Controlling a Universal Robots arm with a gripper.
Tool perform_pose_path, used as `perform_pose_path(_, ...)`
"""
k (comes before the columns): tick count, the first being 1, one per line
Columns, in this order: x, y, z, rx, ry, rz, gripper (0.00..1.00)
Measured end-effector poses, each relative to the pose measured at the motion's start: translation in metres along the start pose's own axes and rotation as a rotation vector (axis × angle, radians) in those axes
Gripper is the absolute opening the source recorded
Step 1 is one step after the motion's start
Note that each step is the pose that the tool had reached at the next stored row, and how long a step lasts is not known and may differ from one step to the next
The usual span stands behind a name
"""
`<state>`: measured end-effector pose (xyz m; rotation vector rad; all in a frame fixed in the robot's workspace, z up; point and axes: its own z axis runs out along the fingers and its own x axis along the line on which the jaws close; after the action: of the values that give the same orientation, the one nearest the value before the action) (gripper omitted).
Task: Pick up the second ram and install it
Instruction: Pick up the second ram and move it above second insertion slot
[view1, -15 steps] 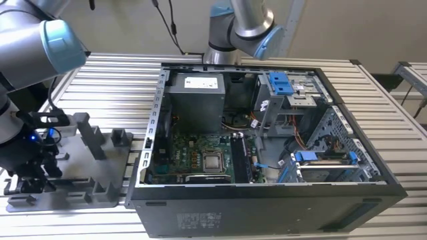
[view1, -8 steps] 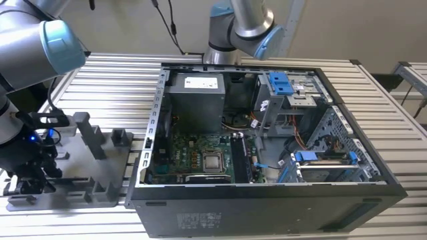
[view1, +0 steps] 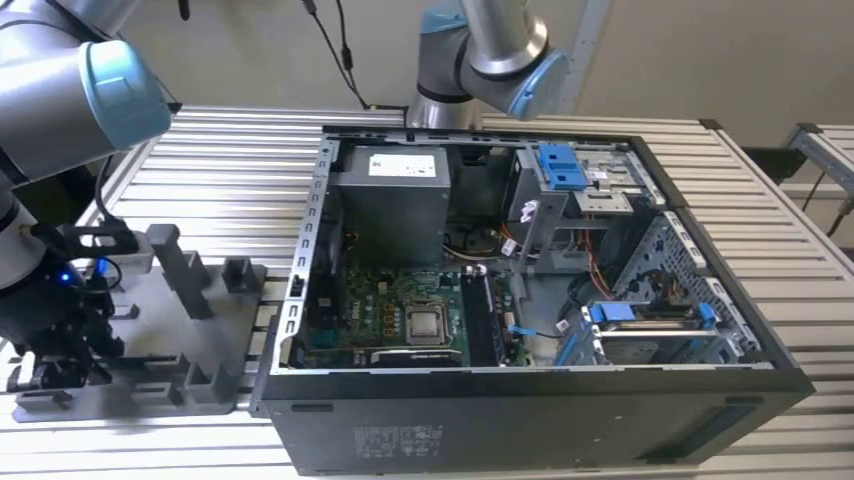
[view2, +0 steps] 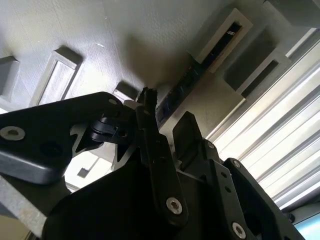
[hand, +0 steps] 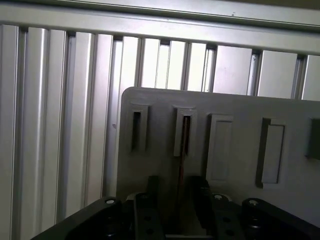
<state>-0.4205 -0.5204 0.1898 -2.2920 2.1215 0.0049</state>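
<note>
Gripper (hand: 177, 182) low over the grey tray (hand: 300, 130), fingers apart, straddling the second ram (hand: 183, 142). It stands on edge in its slot, upright so its flat faces meet the fingers. Seemingly no contact.

Upright grey posts (view1: 174, 265) seemingly crowd the tool (hand: 176, 200) on the tray (view1: 154, 330).
</note>
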Motion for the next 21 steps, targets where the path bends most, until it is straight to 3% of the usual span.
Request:
perform_pose_path(1, 0.0001, 0.0, 0.0, 0.0, 0.0, 0.0, 0.4)
perform_pose_path(4, 0.0003, 0.0, 0.0, 0.0, 0.0, 0.0, 0.21)
perform_pose_path(6, 0.0005, 0.0, 0.0, 0.0, 0.0001, 0.0, 0.15)
perform_pose_path(19, 0.0013, 0.0001, 0.0, 0.0001, 0.0001, 0.0, 0.14)
perform_pose_path(21, 0.0013, 0.0001, -0.0029, 0.0, 0.0002, 0.0, 0.14)
